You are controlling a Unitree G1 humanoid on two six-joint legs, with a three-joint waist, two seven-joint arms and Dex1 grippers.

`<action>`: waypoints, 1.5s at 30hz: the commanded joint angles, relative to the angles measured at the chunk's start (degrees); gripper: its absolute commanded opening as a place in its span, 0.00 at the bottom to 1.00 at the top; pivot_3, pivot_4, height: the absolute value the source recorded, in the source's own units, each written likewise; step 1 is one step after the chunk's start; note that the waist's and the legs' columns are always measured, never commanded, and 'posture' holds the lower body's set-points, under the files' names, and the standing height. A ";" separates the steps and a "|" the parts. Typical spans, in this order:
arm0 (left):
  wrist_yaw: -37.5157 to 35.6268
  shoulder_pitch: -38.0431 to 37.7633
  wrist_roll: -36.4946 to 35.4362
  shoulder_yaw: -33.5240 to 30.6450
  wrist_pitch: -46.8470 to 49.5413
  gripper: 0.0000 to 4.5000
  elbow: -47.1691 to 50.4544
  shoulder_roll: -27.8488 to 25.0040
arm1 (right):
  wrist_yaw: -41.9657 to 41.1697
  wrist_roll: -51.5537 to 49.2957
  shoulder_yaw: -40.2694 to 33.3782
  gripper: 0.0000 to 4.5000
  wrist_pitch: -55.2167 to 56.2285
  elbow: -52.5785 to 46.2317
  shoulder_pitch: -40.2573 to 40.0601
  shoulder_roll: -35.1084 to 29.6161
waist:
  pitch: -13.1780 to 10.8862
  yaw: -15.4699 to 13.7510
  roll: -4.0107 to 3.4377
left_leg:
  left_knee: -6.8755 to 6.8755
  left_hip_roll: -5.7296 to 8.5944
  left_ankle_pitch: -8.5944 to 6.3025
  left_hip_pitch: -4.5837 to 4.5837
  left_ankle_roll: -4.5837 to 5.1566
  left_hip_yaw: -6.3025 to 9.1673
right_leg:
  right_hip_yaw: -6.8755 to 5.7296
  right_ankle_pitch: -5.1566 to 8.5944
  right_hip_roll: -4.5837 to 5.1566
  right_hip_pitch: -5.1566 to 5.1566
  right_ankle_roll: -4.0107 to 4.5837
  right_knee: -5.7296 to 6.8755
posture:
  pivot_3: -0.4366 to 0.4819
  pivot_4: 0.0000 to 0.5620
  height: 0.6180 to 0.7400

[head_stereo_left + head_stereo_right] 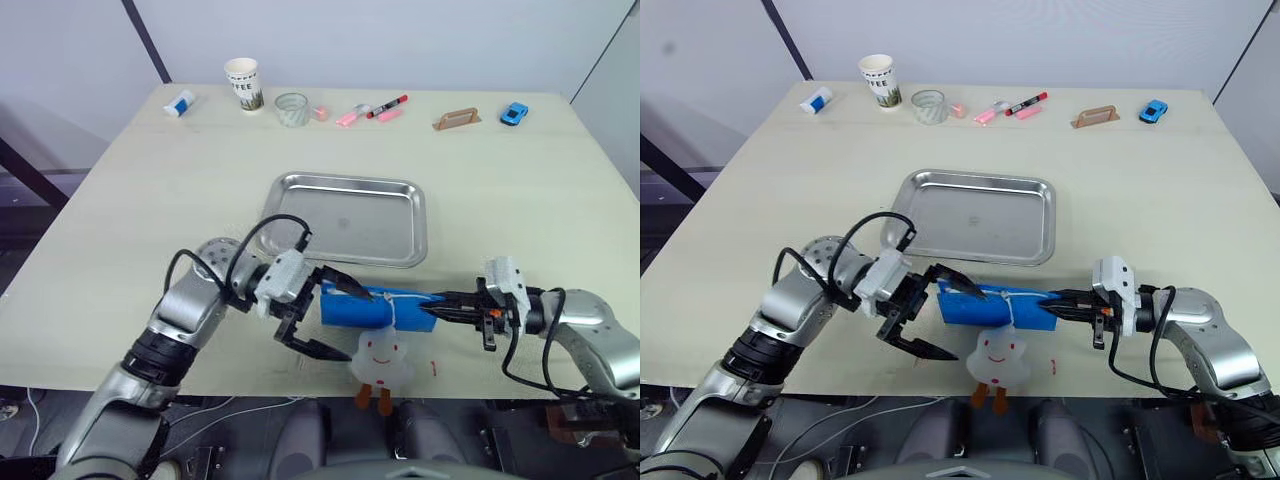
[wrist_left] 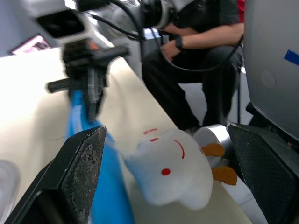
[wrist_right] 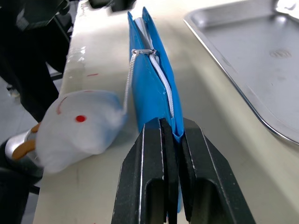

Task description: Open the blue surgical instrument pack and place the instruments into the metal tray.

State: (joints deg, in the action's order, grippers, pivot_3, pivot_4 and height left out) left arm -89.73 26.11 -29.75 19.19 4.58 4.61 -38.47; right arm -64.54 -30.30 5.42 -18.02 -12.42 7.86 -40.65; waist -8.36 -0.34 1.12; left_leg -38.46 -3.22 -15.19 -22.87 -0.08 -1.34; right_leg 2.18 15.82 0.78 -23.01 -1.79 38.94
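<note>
The blue surgical instrument pack [image 1: 372, 309] lies near the table's front edge, just in front of the metal tray [image 1: 345, 217]. My right gripper [image 1: 428, 308] is shut on the pack's right end, its fingers [image 3: 140, 163] pinching the blue fabric beside the white zipper. A cord runs from the zipper slider [image 3: 143, 51] to a white plush toy [image 1: 382, 361] at the table edge. My left gripper [image 1: 352, 322] is open, its fingers straddling the pack's left end without closing on it. The tray is empty. The instruments are hidden.
Along the far edge stand a paper cup [image 1: 243, 83], a small glass [image 1: 291, 108], pink and red markers [image 1: 375, 110], a wooden piece [image 1: 456, 120] and a blue toy car [image 1: 514, 113]. A seated person [image 2: 201, 42] is beyond the table's front.
</note>
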 commanded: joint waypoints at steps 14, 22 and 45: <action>-0.62 0.42 11.77 9.00 -0.60 0.98 -3.19 3.33 | 0.60 -0.55 -1.09 0.00 -3.33 -0.47 0.93 2.69 | 0.00 0.28 0.00 | 0.01 -0.01 0.00 0.00 0.00 0.02 | 0.01 0.00 -0.03 0.00 0.00 0.00 | 0.48 0.27 0.90; 1.01 -0.70 17.35 9.81 -6.52 0.62 -7.97 4.90 | 0.51 -0.67 -1.63 0.00 -3.43 -0.92 0.63 2.96 | 0.00 0.60 -0.01 | 0.02 -0.01 0.00 -0.01 0.00 0.03 | 0.00 0.00 -0.03 0.00 0.01 -0.01 | 0.48 0.27 0.90; 2.37 -7.91 -10.69 -13.90 11.20 0.01 3.65 -4.12 | -2.78 0.85 -2.20 0.00 3.24 -0.06 -0.29 3.14 | -0.06 0.85 -0.03 | 0.03 -0.03 0.00 -0.03 0.00 0.10 | -0.05 0.01 0.02 -0.02 -0.01 -0.01 | 0.48 0.27 0.90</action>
State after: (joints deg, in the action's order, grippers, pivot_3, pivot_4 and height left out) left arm -87.91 18.15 -38.19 7.22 14.09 5.49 -42.13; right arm -66.56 -29.50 4.01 -16.88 -11.38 7.58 -37.55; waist -8.42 0.51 1.09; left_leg -38.43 -3.25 -15.19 -22.90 -0.07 -1.26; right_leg 2.12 15.82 0.81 -23.03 -1.80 38.92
